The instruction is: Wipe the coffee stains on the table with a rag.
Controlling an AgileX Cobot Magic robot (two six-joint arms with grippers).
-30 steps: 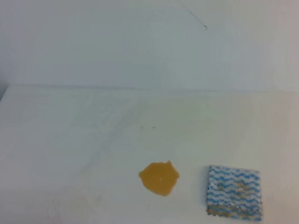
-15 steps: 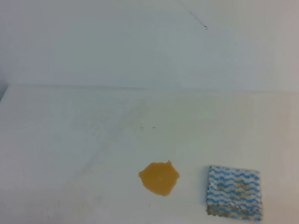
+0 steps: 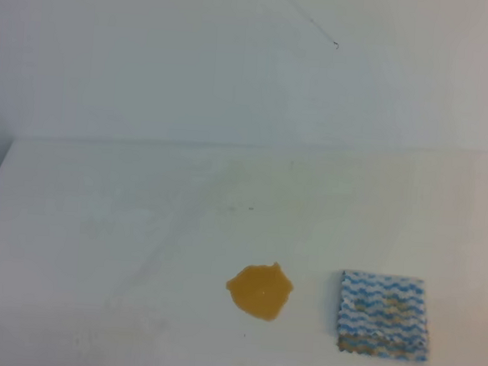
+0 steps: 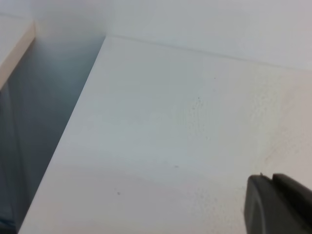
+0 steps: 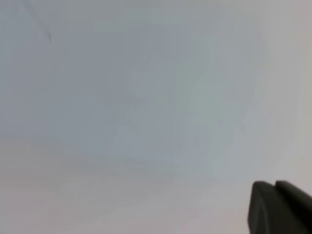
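The coffee stain [image 3: 259,290] is an orange-brown blotch on the white table [image 3: 99,223], near the front middle. The rag [image 3: 383,315], blue and white zigzag with tan marks, lies flat just to the right of the stain, a small gap apart. Neither gripper shows in the exterior high view. In the left wrist view my left gripper [image 4: 271,176] shows as dark fingers pressed together at the bottom right, above bare tabletop [image 4: 161,131]. In the right wrist view my right gripper [image 5: 274,183] looks the same, fingers together, facing a plain pale surface. Both are empty.
The table's left edge [image 4: 73,126] drops into a dark gap beside another pale surface [image 4: 12,46]. A white wall [image 3: 235,65] rises behind the table's back edge. Small dark specks dot the tabletop.
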